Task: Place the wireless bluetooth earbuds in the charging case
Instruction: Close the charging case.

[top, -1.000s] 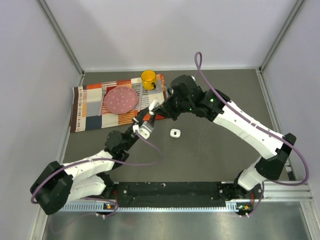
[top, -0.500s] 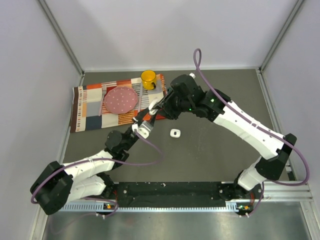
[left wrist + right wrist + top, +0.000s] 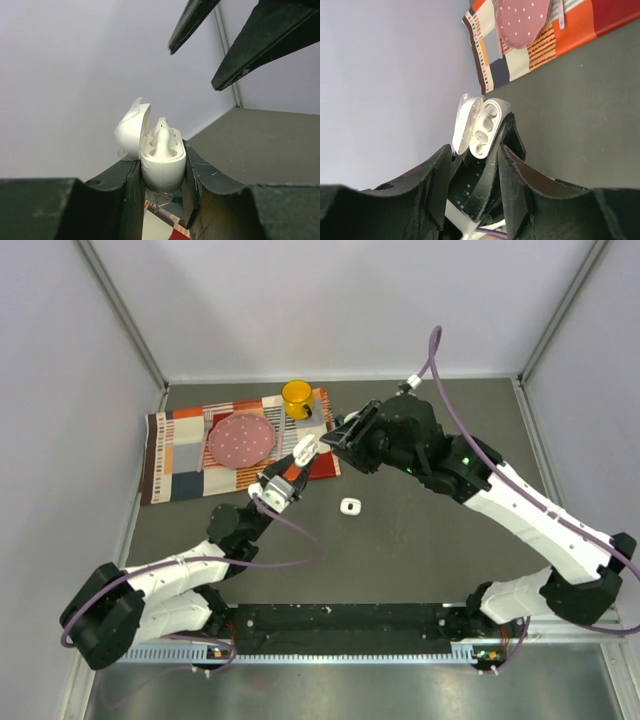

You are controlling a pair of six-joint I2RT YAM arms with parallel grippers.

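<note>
1. The left gripper (image 3: 161, 172) is clenched on the lower body of the case (image 3: 161, 159), holding it upright in the air above the table (image 3: 420, 540). Its fingers hide the bottom of the case.
2. The lid (image 3: 132, 131) is hinged open and leans back to the left.
3. The case is empty, with a ridge poking up between its wells. In the right wrist view both wells look empty.
4. The right gripper (image 3: 193, 69) hangs just above the case, released, jaws apart with nothing between them. Only its fingertips enter the left wrist view.
5. A small white piece (image 3: 349, 506) lies on the table, near the case but apart from it. It is too small to name.
6. Beyond lie a patchwork cloth (image 3: 180, 455) with a pink plate (image 3: 240, 438) and a yellow mug (image 3: 296, 397). The plate is cut off at the top of the right wrist view.
</note>
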